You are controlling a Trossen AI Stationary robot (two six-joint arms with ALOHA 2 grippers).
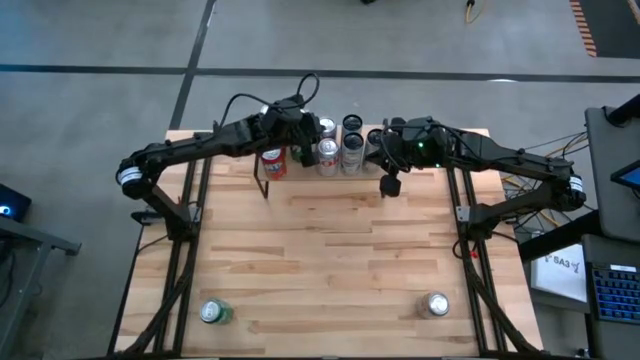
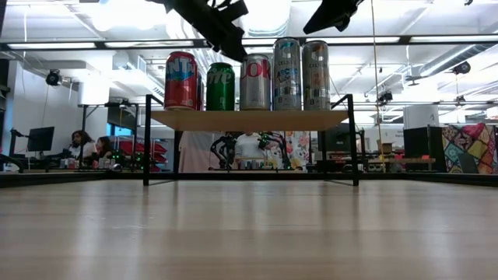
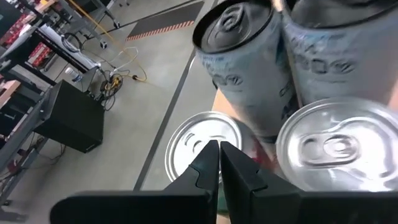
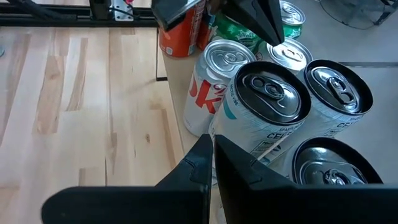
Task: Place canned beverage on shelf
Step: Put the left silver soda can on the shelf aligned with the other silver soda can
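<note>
Cans crowd shelf (edge to edge) — tabletop open.

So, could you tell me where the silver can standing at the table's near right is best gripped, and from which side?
Grip the silver can across its round side wall, probably from above with the right gripper, now shut by the shelf. It stands upright and alone on the table, so every side is free.
</note>
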